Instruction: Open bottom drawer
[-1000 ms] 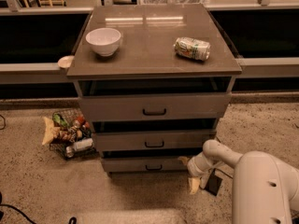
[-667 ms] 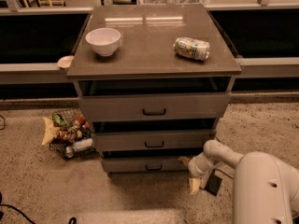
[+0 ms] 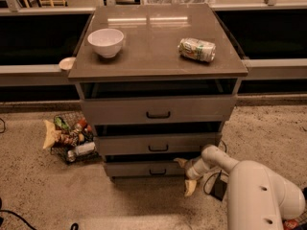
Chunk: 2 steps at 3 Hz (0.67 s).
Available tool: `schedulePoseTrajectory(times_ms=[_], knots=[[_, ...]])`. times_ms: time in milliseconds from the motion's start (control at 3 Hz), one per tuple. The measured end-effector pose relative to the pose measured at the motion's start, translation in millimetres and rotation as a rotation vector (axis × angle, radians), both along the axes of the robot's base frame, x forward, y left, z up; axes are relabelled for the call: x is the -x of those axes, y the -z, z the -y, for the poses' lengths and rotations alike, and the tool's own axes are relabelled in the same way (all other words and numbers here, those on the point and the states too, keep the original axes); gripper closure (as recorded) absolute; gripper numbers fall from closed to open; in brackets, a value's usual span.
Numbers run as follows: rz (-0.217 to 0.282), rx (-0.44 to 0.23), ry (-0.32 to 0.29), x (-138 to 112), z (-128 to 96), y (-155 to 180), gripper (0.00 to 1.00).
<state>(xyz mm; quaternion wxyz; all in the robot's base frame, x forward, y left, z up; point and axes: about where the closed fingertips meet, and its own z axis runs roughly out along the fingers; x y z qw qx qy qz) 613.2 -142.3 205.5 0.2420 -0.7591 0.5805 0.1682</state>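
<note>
The bottom drawer [image 3: 144, 168] is the lowest and narrowest of three grey fronts in the cabinet, with a small black bar handle [image 3: 157, 172]. It stands about level with the drawers above. My gripper [image 3: 186, 175] is low at the drawer's right end, right of the handle. Its tan fingers are spread, one [image 3: 181, 162] at the drawer's top right corner and one [image 3: 190, 188] near the floor. It holds nothing. My white arm [image 3: 259, 190] reaches in from the lower right.
The middle drawer [image 3: 158, 143] and top drawer [image 3: 158, 110] sit above. A white bowl [image 3: 105, 42] and a lying can [image 3: 197, 49] rest on the cabinet top [image 3: 153, 56]. A wire basket of snacks [image 3: 69, 138] stands on the floor to the left.
My gripper has moved slightly left, closer to the right end of the bottom drawer. The drawers have not moved.
</note>
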Motion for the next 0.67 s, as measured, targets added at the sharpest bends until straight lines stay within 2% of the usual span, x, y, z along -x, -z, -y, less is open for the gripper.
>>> schedulePoseTrajectory(times_ms=[667], knots=[[0.048, -0.041, -0.033, -25.4, -24.7, 17.6, 0.0]])
